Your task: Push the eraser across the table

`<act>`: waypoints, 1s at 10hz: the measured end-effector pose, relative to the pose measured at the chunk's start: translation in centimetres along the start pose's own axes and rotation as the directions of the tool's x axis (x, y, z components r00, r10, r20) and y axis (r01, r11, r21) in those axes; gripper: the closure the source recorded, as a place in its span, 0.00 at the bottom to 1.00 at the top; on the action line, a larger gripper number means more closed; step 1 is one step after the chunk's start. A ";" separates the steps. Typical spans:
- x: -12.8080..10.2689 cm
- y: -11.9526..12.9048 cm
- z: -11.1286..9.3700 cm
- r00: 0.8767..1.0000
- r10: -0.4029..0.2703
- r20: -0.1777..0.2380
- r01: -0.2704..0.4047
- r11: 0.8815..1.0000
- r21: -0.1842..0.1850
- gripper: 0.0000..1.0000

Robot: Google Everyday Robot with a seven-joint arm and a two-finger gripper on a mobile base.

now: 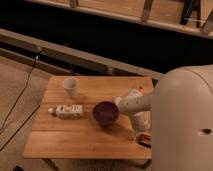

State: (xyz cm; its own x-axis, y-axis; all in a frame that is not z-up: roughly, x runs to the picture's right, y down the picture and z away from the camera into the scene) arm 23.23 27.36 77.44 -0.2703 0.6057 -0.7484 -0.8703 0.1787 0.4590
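The light-brown plank table fills the middle of the camera view. The eraser does not show; my arm covers the table's right part and may hide it. The arm reaches in from the right, over the table's right side, just right of a dark bowl. My gripper hangs below it as a pale shape low over the table's front right corner.
A white cup stands at the back left of the table. A long white labelled bottle lies left of the bowl. My pale body fills the right side. A cable runs over the floor at left.
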 end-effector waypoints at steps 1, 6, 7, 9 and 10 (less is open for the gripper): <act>-0.2 -0.2 0.3 1.000 0.002 -0.006 -0.002 1.000 0.001 0.20; -0.5 -1.9 2.1 0.999 0.039 -0.032 -0.039 0.999 -0.001 0.20; -0.5 -2.3 2.4 0.998 0.046 -0.036 -0.046 0.999 -0.003 0.20; -0.4 -3.3 3.0 0.997 0.061 -0.039 -0.061 0.998 -0.006 0.20; -0.5 -3.7 3.1 0.997 0.067 -0.036 -0.068 0.998 -0.011 0.20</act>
State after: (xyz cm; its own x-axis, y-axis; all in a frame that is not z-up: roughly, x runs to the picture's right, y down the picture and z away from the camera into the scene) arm 27.88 28.78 77.63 -0.3431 0.5877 -0.7327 -0.8543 0.1290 0.5035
